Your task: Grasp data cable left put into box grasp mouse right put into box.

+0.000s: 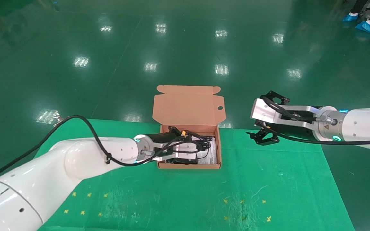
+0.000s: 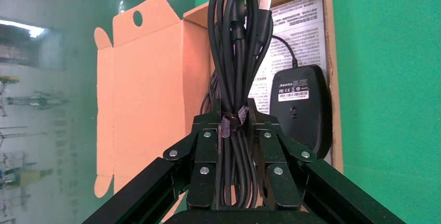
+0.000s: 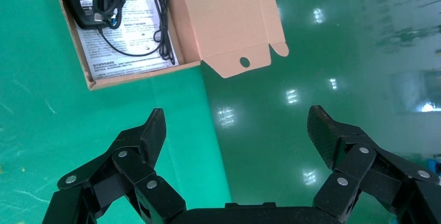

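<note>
The box stands open on the green mat, its lid raised at the far side. My left gripper hangs over the box, shut on the data cable. In the left wrist view the fingers clamp the tied black coil at its strap. The mouse lies belly-up in the box on a printed sheet, at the near side in the head view. My right gripper is open and empty, right of the box; its wrist view shows the box and mouse.
A printed paper sheet lines the box floor, and the mouse's thin cord lies on it. The green mat ends just behind the box; beyond it is shiny green floor.
</note>
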`<state>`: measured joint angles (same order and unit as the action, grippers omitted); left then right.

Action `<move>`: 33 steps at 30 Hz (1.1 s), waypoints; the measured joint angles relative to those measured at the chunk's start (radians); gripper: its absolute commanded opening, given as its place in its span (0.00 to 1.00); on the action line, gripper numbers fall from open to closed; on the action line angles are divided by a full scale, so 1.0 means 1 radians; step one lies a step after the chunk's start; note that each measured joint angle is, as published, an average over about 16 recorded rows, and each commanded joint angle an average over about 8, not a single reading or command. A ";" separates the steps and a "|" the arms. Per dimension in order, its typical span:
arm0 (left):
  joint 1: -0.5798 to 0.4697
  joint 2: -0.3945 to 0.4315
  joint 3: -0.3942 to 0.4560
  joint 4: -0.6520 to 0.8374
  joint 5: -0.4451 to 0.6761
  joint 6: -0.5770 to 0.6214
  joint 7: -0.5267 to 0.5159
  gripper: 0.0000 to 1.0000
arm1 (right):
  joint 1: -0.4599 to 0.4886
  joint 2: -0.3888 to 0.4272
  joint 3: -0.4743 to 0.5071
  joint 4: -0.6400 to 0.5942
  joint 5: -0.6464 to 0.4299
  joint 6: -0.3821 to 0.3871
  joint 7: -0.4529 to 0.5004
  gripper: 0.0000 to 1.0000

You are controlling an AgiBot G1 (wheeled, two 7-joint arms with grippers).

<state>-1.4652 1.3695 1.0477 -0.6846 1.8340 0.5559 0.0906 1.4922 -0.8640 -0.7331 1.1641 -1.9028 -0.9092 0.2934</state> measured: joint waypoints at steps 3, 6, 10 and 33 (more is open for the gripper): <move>0.000 -0.007 0.003 -0.005 -0.007 -0.001 -0.003 1.00 | 0.000 0.002 0.000 0.003 -0.002 -0.001 0.001 1.00; -0.006 -0.020 -0.002 -0.015 -0.011 0.003 -0.012 1.00 | 0.003 0.001 0.002 0.002 -0.002 0.003 -0.001 1.00; -0.022 -0.046 -0.014 -0.036 -0.019 0.007 -0.032 1.00 | 0.016 0.000 0.007 0.000 -0.003 0.008 -0.004 1.00; -0.079 -0.215 -0.151 -0.163 -0.131 0.048 -0.130 1.00 | 0.059 0.030 0.048 0.032 0.086 -0.081 -0.081 1.00</move>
<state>-1.5444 1.1548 0.8962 -0.8476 1.7033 0.6040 -0.0398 1.5514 -0.8338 -0.6852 1.1957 -1.8163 -0.9907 0.2121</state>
